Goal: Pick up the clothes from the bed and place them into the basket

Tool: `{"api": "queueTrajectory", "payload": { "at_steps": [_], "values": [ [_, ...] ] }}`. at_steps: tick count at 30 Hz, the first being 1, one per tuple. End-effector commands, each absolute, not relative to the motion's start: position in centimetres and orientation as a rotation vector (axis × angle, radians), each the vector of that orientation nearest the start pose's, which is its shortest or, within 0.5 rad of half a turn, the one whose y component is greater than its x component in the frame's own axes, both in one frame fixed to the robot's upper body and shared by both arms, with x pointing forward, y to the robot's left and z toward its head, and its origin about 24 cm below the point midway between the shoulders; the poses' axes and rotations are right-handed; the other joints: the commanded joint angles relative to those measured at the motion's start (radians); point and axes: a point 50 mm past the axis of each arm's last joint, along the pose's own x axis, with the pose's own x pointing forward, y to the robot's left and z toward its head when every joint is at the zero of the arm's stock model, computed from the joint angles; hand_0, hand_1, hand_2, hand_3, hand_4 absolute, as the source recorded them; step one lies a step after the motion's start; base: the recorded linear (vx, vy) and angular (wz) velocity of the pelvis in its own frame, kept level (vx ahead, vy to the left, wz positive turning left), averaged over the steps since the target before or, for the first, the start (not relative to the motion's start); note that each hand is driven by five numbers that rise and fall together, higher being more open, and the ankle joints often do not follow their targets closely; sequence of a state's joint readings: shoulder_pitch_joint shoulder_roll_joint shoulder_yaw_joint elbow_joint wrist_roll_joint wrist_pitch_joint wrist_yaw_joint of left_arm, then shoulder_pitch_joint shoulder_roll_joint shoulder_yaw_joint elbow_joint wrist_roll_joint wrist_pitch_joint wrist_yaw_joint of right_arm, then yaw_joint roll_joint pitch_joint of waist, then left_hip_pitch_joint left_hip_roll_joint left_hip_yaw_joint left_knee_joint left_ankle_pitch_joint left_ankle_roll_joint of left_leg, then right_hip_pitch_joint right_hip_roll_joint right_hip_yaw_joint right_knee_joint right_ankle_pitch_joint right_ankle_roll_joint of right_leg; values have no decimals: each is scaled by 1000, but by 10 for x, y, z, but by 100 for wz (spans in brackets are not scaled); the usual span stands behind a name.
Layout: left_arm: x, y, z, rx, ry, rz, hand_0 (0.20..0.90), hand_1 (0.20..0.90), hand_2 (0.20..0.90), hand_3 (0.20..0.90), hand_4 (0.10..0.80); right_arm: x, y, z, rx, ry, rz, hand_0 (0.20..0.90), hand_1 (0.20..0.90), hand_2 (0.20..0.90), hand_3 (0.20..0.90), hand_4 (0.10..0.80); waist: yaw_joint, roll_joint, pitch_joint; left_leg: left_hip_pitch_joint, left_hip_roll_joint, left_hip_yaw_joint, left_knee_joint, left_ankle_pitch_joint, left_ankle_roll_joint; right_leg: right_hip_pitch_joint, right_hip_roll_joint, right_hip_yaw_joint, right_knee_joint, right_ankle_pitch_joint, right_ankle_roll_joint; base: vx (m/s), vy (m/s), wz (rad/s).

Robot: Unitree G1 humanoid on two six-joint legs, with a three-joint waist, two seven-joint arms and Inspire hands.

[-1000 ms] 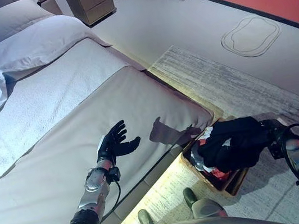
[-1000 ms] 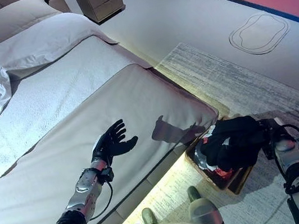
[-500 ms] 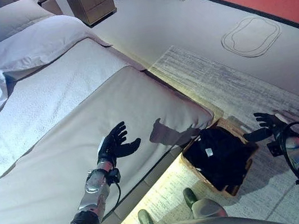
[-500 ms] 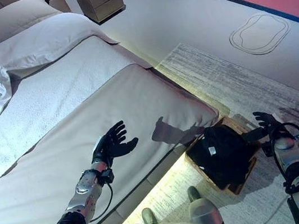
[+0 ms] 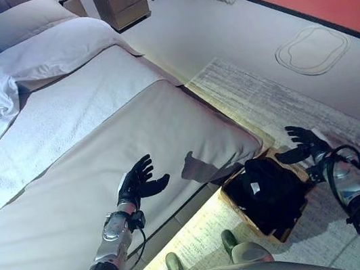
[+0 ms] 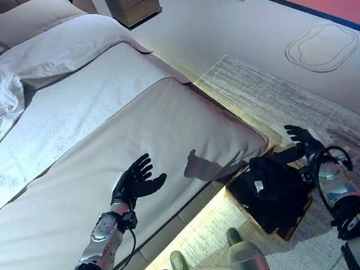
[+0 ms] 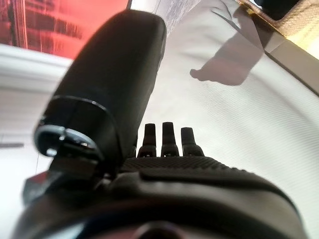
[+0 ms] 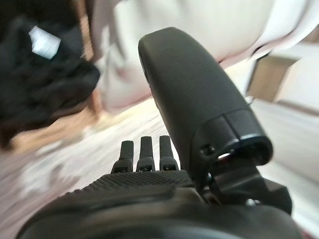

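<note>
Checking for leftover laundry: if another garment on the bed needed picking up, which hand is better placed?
Left. The left hand hovers open over the bed; the right hand is open beside the basket.

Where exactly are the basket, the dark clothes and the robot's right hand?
basket point(image 5: 273, 235): left eye view, on its near woven rim.
dark clothes point(image 5: 269, 189): left eye view, middle of the pile inside the basket.
right hand point(image 5: 303, 143): left eye view, on the open palm.

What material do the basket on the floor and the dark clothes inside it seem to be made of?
The basket looks like light brown woven fibre or wicker, matt, though its weave is hard to confirm. The dark clothes look like soft black fabric: they lie in crumpled folds and bear a small white label.
</note>
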State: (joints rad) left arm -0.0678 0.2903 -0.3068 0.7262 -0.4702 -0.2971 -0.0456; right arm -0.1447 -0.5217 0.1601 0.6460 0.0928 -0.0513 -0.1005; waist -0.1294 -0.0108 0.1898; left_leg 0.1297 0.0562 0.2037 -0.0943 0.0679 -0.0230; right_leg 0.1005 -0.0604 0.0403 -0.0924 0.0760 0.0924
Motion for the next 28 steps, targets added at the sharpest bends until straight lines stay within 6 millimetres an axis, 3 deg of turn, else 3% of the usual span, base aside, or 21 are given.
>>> {"api": "queueTrajectory", "payload": {
  "at_steps": [1,4,10,18,28],
  "values": [
    [233,188,-59,-40,266,-53,900,900,900,900,800,267,-249,2,-567,161,-83,900,900,900,900,800,30,-18,-74,36,-10,-56,18,-159,15,-52,-10,-43,47,-47,8,56,-8,12],
    [223,187,-67,-51,295,-20,900,900,900,900,800,261,-224,-3,-612,95,-31,900,900,900,900,800,46,-15,-79,22,-11,-80,20,-156,16,-44,-14,-66,44,-58,7,55,-2,28],
    [211,190,-71,-44,299,21,900,900,900,900,800,255,-202,-8,-573,71,10,900,900,900,900,800,82,-9,-87,11,-12,-121,7,-148,10,-14,-22,-129,26,-74,2,62,19,29],
    [204,199,-69,-56,295,17,900,900,900,900,800,247,-193,-14,-543,92,48,900,900,900,900,800,123,-15,-87,0,-8,-151,7,-135,7,6,-29,-193,28,-87,-1,43,-10,19],
    [205,197,-67,-61,294,-13,900,900,900,900,800,243,-185,-21,-504,120,68,900,900,900,900,800,136,-17,-76,10,-5,-161,7,-131,7,29,-31,-217,32,-96,-4,35,3,9]
  ]
}}
